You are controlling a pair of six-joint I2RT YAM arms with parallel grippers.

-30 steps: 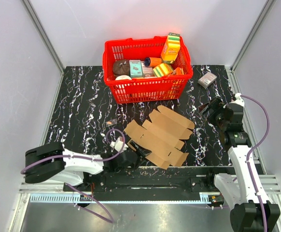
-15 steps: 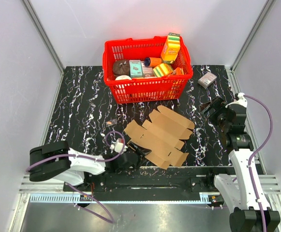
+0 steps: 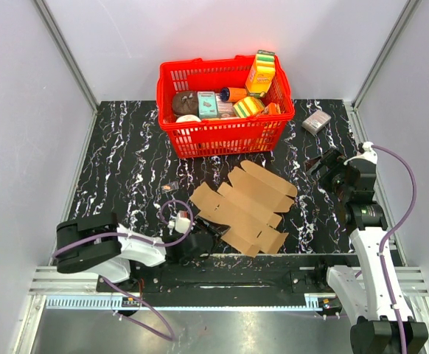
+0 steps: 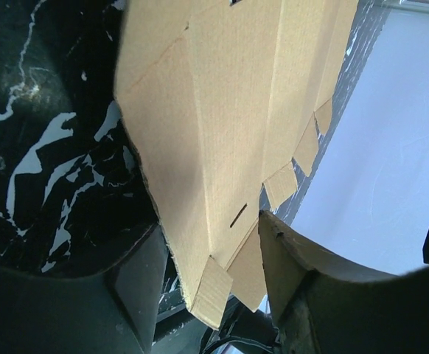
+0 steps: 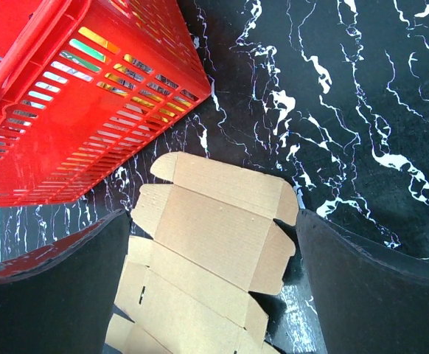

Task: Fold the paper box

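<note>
1. The paper box (image 3: 244,206) is seen in the top view as a flat, unfolded brown sheet lying in the lower middle of the frame on the black marbled table (image 3: 126,169), just below the red basket (image 3: 222,127).
2. The left gripper (image 3: 206,234) is found low at the sheet's lower left corner, in the lower left of the frame.
3. In the left wrist view, that corner of the sheet is seen reaching in between the two dark fingers (image 4: 137,287); the jaws are held apart and no clamping on the cardboard is seen.
4. The right gripper (image 3: 319,164) is placed at the right of the frame, apart from the sheet, with its jaws spread wide and nothing held between them.
5. The red basket is filled with colourful packages.
6. A small grey-pink box (image 3: 317,122) is set on the table at the upper right, just beside the basket.
</note>
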